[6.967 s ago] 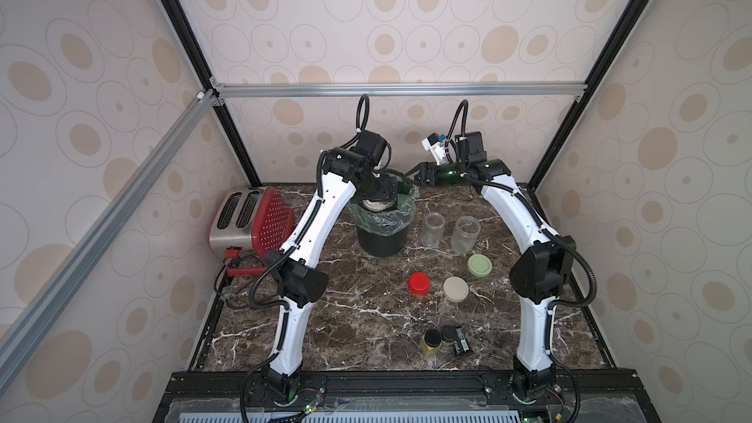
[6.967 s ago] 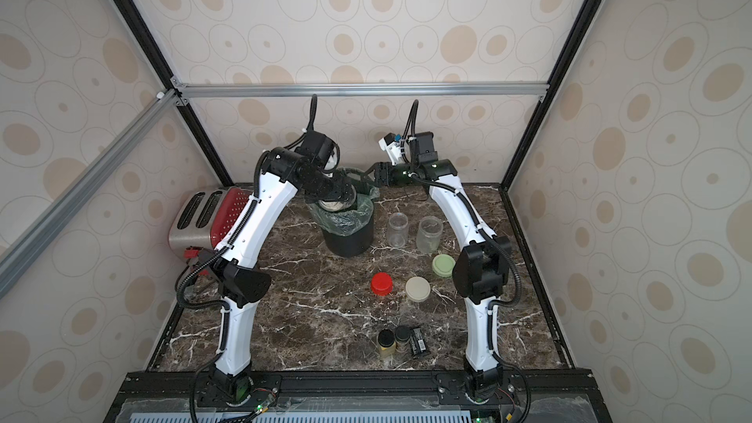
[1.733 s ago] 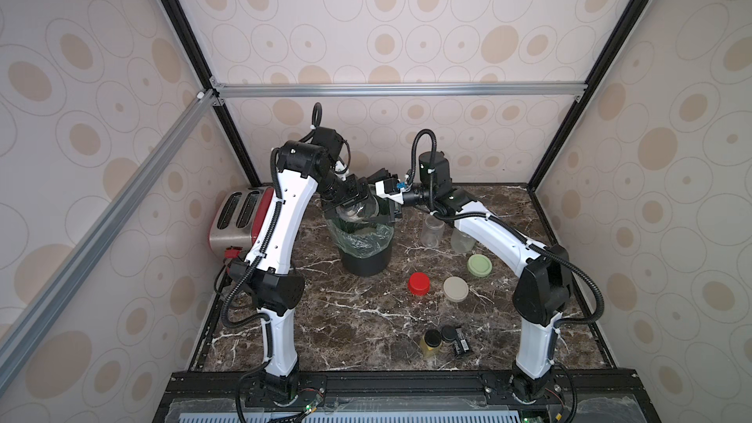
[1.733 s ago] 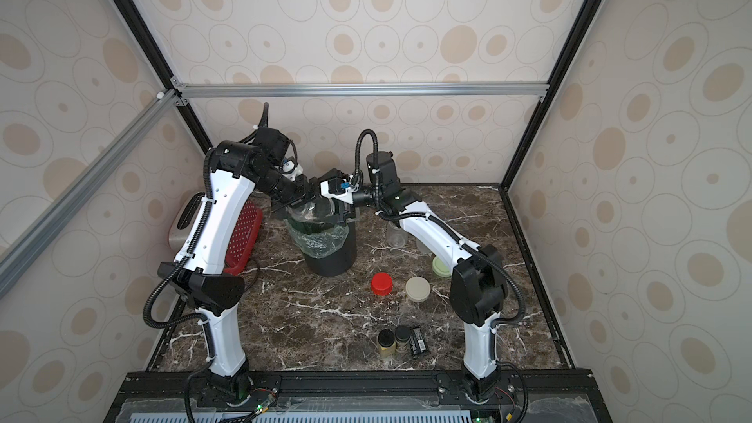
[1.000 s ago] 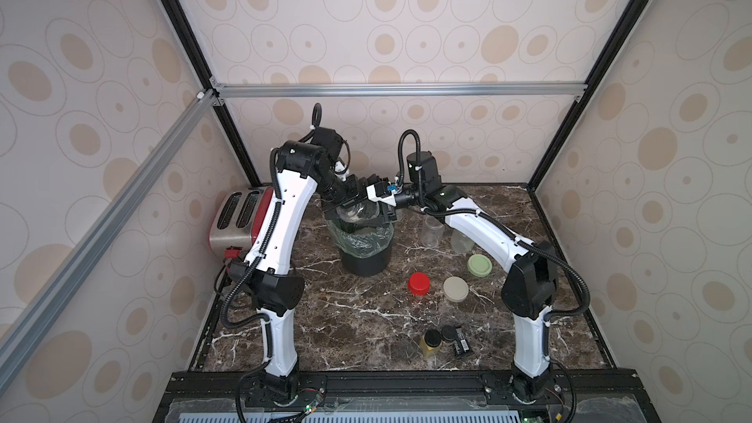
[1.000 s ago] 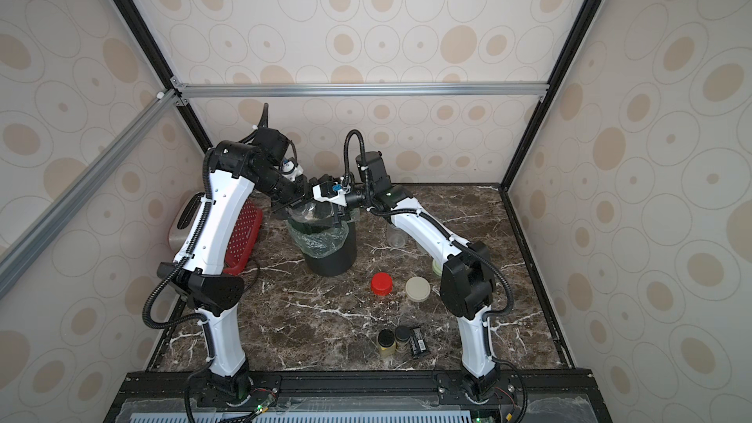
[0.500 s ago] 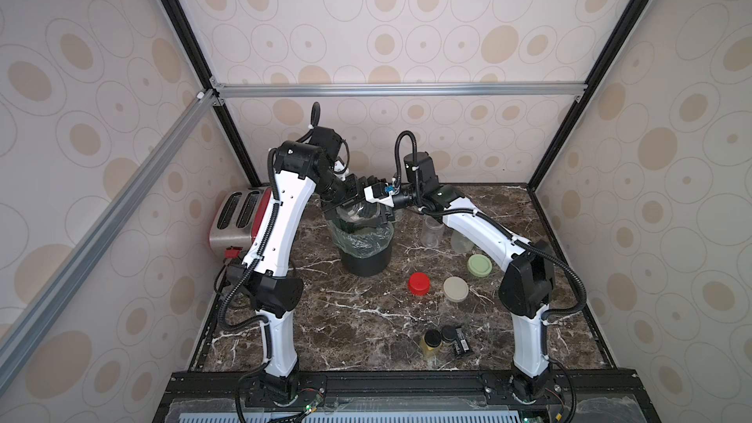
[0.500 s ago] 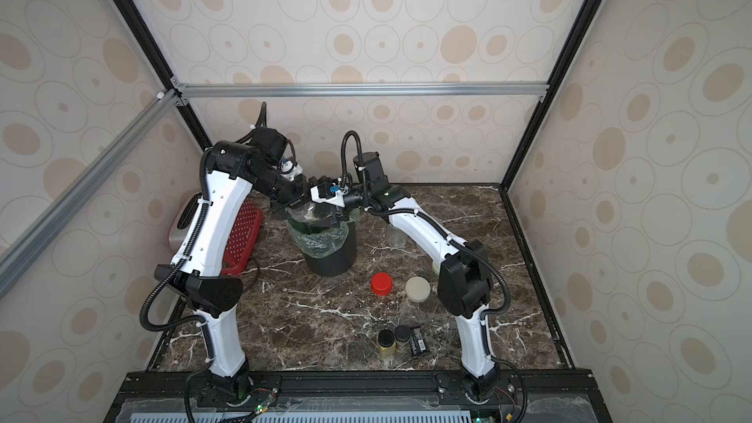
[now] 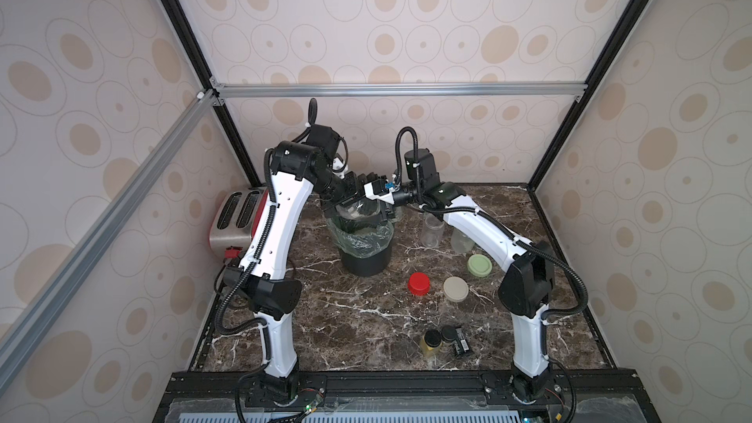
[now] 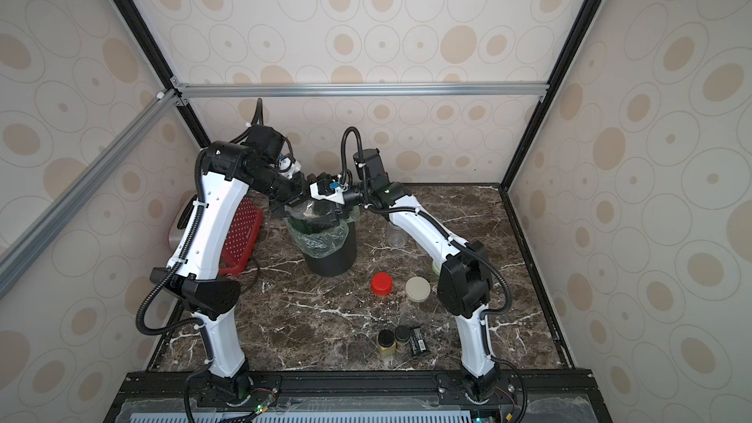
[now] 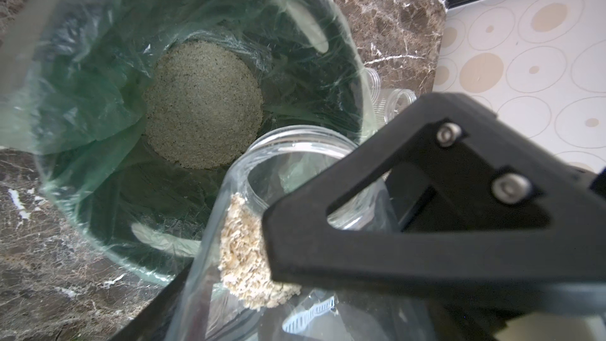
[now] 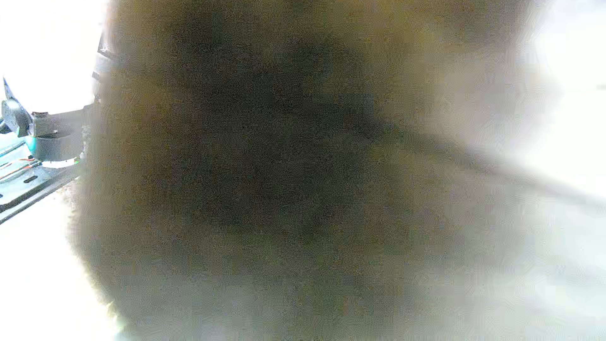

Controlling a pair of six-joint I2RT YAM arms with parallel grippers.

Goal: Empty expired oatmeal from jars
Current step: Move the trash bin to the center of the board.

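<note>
Since the right gripper (image 9: 380, 211), jaws unreadable, has swung in to the tipped jar (image 11: 203, 273) pinched by the left gripper (image 9: 350, 193) above the far bin (image 9: 366, 266): 1 oatmeal clump (image 11: 244, 257) still inside, emptying likely unfinished.

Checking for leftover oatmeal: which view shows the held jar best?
Left wrist: the tilted jar is close up, oatmeal clump inside. In both top views it is small and partly hidden; right wrist is all blur.
</note>
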